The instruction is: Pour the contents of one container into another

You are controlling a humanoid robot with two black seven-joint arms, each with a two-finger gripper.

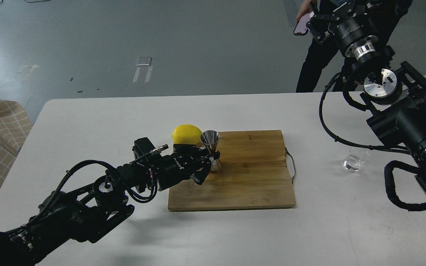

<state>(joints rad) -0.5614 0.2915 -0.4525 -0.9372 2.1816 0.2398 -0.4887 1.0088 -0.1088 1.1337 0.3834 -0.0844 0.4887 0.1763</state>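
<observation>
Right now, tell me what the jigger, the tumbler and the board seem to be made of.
Jigger: polished steel, apparently; shiny grey with mirror-like glints.
Tumbler: clear glass, probably; see-through, bright highlights at its thick base.
Cutting board: wood or bamboo, matte; brown with visible grain strips.

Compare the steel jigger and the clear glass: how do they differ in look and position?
The jigger is shiny steel and hourglass-shaped; the glass is clear and straight-sided. The jigger is held just over the wooden board beside the lemon; the glass stands on the bare white table, right of the board. The left tool sits at the jigger; nothing is at the glass. Both are upright.
</observation>
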